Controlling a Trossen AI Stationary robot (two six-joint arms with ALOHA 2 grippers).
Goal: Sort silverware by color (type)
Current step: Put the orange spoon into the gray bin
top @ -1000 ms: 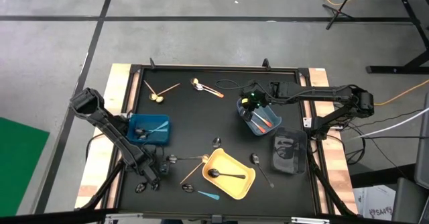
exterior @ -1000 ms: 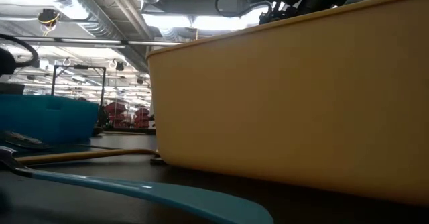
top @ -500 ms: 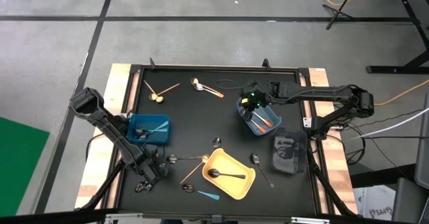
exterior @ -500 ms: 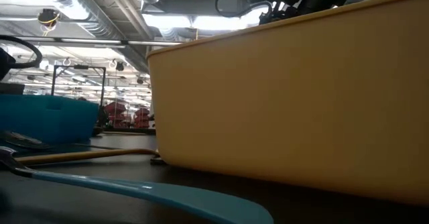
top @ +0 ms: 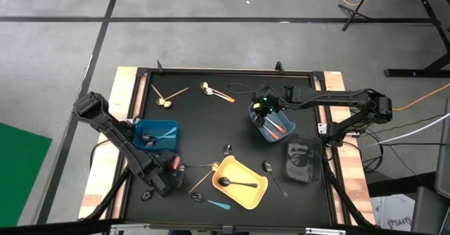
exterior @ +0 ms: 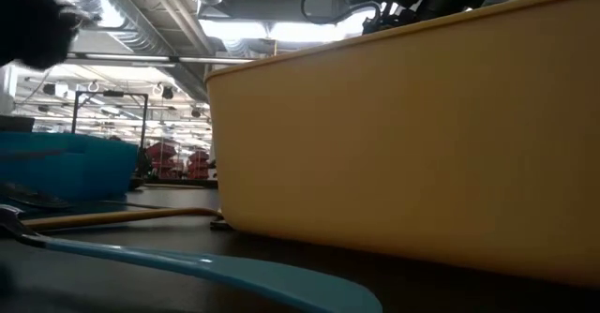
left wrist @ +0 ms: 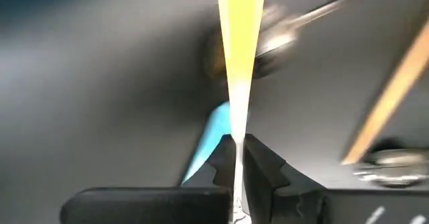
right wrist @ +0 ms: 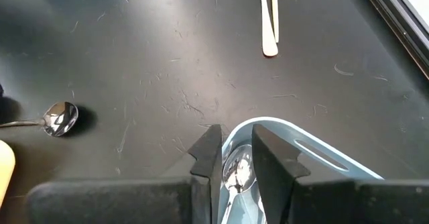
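Fingers of the left gripper (left wrist: 236, 158) are clamped on the thin neck of an orange-handled spoon (left wrist: 240, 56), which projects straight ahead of the tips. Beyond the fingers lie a light-blue spoon (left wrist: 209, 140), a tan wooden spoon (left wrist: 385, 113) and a silver spoon bowl (left wrist: 265, 46). In the high view this gripper (top: 171, 166) sits between the blue bin (top: 156, 134) and the yellow tray (top: 240, 183).

Fingers of the right gripper (right wrist: 236, 158) stand slightly apart, straddling the rim of the light-blue tub (right wrist: 295, 174). No utensil is gripped between them. A silver spoon bowl (right wrist: 238, 174) lies inside the tub just ahead of the tips; a loose silver spoon (right wrist: 59, 117) and a wooden handle (right wrist: 269, 19) lie farther off on the table (right wrist: 154, 70).

Risks:
- The left grip is narrow, at the handle's neck end. The spoon may pivot or slip during transfer.
- Neighbouring spoons lie close; a low sweep may scatter them.
- The right fingers may catch the tub rim and tip it.
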